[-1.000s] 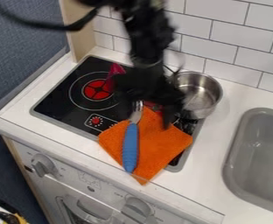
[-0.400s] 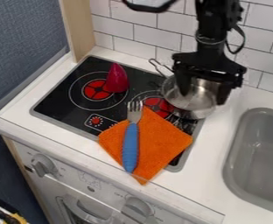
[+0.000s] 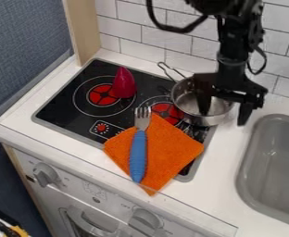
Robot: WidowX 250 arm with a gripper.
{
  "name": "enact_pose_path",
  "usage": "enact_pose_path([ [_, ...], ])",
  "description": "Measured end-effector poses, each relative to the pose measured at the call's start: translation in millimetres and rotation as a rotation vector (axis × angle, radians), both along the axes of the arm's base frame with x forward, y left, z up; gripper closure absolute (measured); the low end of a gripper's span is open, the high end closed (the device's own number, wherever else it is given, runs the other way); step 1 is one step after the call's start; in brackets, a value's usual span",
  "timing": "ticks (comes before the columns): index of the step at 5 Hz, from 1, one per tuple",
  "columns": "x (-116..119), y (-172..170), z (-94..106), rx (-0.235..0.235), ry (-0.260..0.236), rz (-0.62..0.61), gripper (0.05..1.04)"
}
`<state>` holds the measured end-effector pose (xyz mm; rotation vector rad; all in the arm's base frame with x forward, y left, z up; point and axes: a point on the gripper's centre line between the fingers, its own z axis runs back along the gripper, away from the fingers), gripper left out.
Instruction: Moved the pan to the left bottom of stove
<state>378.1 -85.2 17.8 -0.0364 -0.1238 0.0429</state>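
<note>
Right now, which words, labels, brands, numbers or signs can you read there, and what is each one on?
No words or numbers are readable.
Stove top: a boxed red symbol ringed with small marks, no readable text.
Stove front: print by one knob and the other knob, too small to read.
Pan, fork, cloth: none that I can see.

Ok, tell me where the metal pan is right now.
In the camera view, the metal pan is at the back right edge of the stove, under the claw.
</note>
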Motion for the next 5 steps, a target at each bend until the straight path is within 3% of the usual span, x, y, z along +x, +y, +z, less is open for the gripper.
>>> enact_pose_path([
  [2,1,-1,-1.9,0.006,-0.012,-0.014,0.698],
  [3,1,1,-2.3,0.015,-0.014,-0.016,0.912],
  [4,-1,0,-2.1,0.014,-0.005,-0.027,0.993],
  [5,4,0,16.1,-0.008,-0.052,-0.052,0.997],
])
